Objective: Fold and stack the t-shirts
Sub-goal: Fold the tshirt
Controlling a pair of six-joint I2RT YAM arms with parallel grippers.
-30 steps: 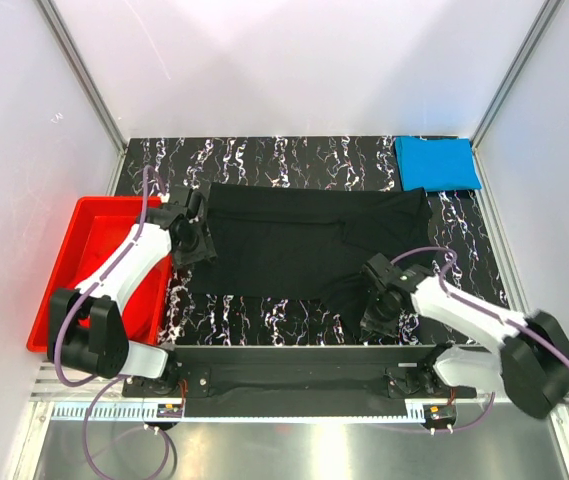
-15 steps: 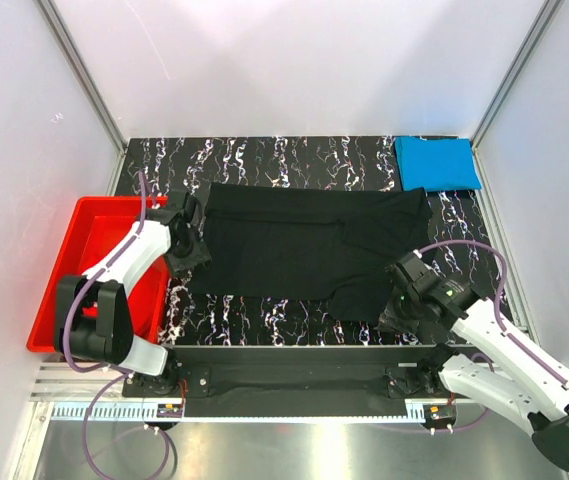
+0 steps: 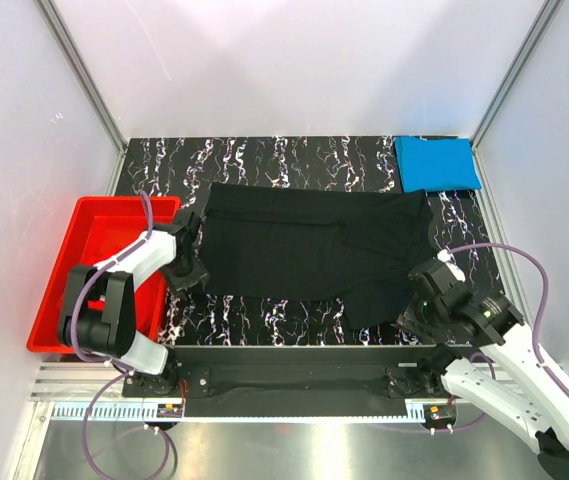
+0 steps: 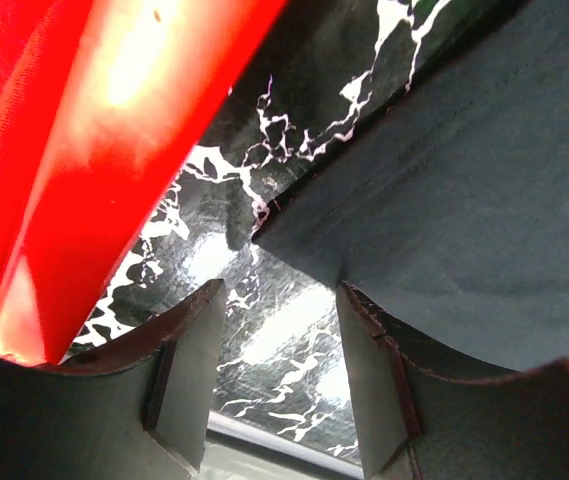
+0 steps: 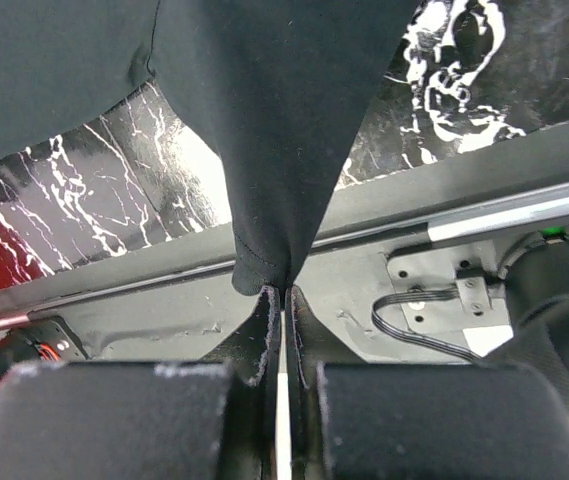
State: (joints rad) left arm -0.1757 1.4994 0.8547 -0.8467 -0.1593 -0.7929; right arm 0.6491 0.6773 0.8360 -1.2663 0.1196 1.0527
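looking at the left side first: your left gripper (image 4: 276, 300) has its jaws spread over bare table (image 3: 264, 155) with nothing between them. the near-left corner of the black t-shirt (image 3: 304, 245) lies just ahead of it, toward its right finger. the shirt lies flat across the table, long axis left to right. your right gripper (image 5: 282, 295) pinches the shirt's near-right hem at the table's near edge. the left arm is nearer the loose corner. the blue t-shirt (image 3: 437, 163) sits folded at the far right corner, and the red tub (image 3: 104, 225) is beside the left gripper. no brand, label or writing is readable.
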